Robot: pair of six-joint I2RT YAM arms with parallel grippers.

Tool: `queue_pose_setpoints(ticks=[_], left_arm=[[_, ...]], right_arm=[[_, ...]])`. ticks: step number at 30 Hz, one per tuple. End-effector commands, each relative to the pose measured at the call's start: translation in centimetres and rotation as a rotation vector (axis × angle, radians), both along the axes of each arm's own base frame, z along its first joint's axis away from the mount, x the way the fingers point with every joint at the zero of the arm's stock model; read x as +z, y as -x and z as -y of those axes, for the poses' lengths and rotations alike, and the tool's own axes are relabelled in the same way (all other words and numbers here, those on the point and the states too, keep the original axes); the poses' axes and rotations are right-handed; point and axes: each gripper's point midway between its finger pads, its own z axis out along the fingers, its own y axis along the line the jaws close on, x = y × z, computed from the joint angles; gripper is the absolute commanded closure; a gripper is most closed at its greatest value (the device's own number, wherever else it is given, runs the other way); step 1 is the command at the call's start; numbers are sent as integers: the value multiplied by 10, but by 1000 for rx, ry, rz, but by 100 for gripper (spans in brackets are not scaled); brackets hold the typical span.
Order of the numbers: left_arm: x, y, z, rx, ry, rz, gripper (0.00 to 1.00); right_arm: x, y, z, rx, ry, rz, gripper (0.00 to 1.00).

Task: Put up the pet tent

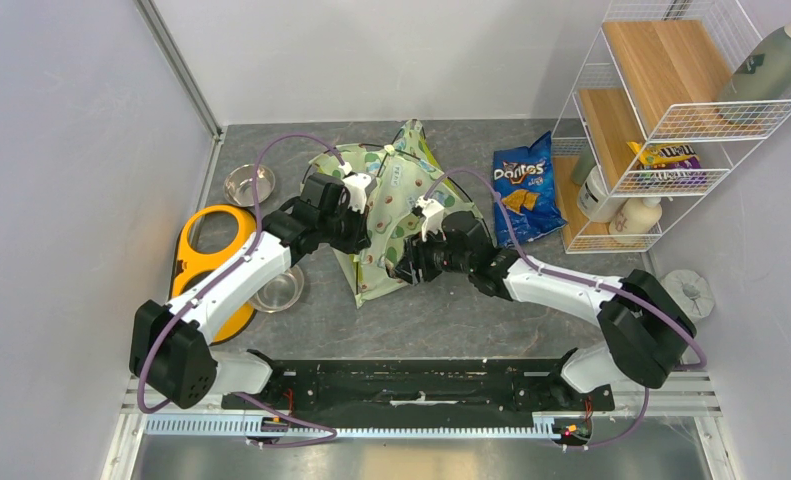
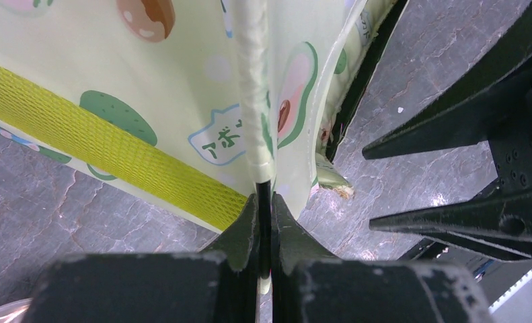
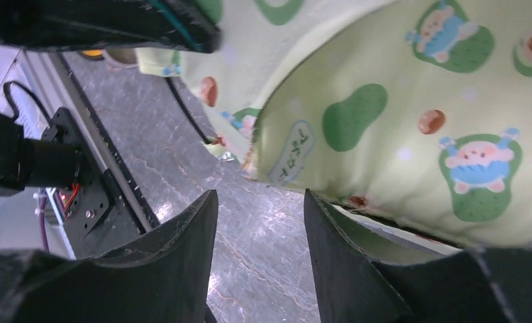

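We see crumpled pale cream-green avocado-print fabric pet tent (image 1: 396, 205) just left of blue Doritos bag (image 1: 524, 187); left gripper (image 2: 263, 210) pinches its thin black pole (image 2: 263, 188), right gripper (image 3: 259, 202) spread, empty; we judge fabric light, floppy, poles springy, so grab poles

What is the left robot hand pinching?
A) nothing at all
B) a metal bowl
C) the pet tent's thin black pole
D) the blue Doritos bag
C: the left gripper is shut on the thin black pole where it comes out of the pet tent fabric sleeve.
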Motion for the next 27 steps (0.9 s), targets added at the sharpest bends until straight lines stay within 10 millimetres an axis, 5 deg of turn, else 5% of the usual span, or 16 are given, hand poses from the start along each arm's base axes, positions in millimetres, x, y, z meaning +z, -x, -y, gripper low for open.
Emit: queue_pose_setpoints(ticks=[1, 7, 15, 21, 27], left_arm=[[20, 5, 6, -63, 23, 41, 98], [20, 7, 8, -70, 33, 36, 98], [23, 7, 9, -72, 40, 37, 98], [33, 13, 19, -108, 97, 24, 98], [47, 17, 25, -137, 145, 42, 98]], right_arm=[[27, 4, -20, 117, -68, 88, 43], [17, -19, -24, 38, -33, 119, 55], [6, -40, -27, -101, -52, 66, 100], [-1, -52, -41, -209, -182, -42, 100], [-29, -42, -63, -168, -243, -198, 100]])
